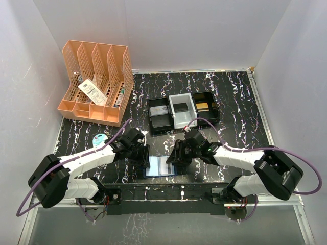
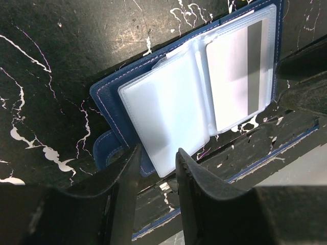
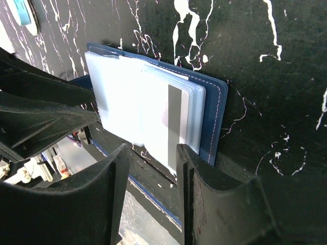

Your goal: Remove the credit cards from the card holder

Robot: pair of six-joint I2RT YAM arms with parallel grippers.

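Two hands: left hand (image 1: 144,159) and right hand (image 1: 175,157), both spread apart, empty.
Card holder (image 1: 161,167): open flat, lying left-right between them.
Striped credit card (image 3: 173,122): right leaf, so the right hand is closer.

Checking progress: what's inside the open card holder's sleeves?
Inside the card holder, one pale card with a grey stripe shows in a clear sleeve. The facing sleeve looks empty. Sleeves stacked underneath are covered.

Robot lab booth: white walls (image 1: 194,30) enclose a black marbled table (image 1: 235,97).

Card holder (image 1: 159,166) — between left gripper (image 1: 146,162), right gripper (image 1: 174,158)
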